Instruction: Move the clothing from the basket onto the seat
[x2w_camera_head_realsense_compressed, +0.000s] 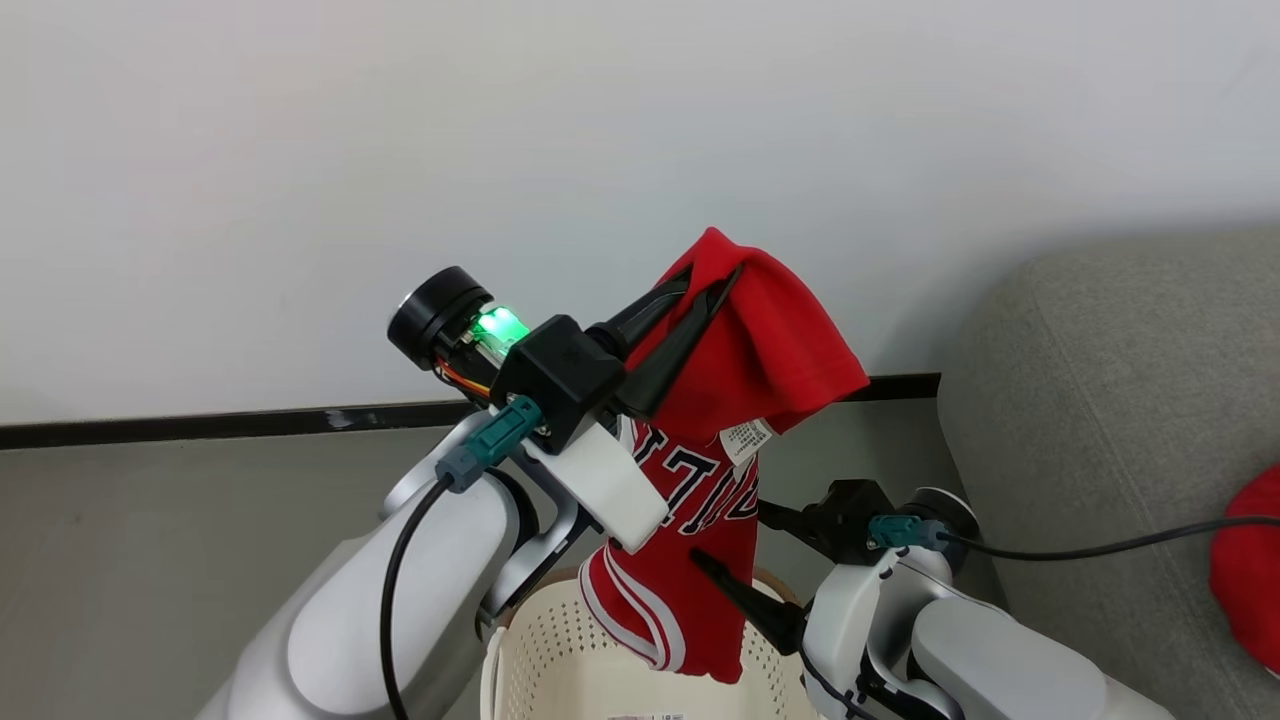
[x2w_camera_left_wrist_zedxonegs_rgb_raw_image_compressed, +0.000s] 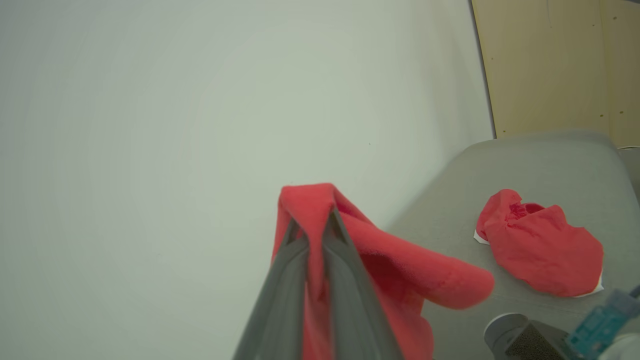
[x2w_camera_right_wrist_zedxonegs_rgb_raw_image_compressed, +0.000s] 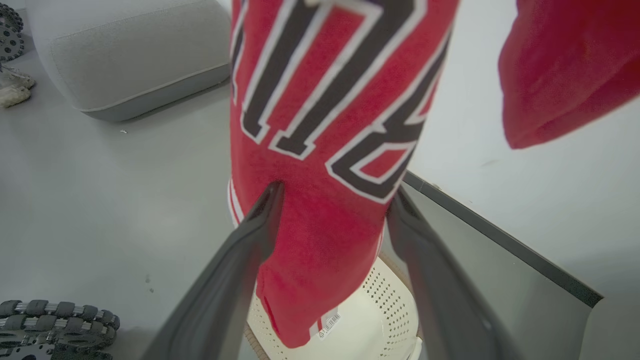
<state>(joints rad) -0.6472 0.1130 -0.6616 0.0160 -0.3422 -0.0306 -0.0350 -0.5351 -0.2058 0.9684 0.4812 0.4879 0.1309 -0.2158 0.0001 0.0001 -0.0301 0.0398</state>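
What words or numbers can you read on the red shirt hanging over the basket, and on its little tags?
Big black letters with white edges on the red jersey: folded and cut off, so no whole word or number reads for sure.
White tag sewn on the jersey: tiny print, too small to read.
Barcode sticker inside the basket: bars show, digits too small to read.

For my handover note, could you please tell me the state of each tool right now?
Left tool: shut on the jersey.
Right tool: open, straddling the hanging jersey.
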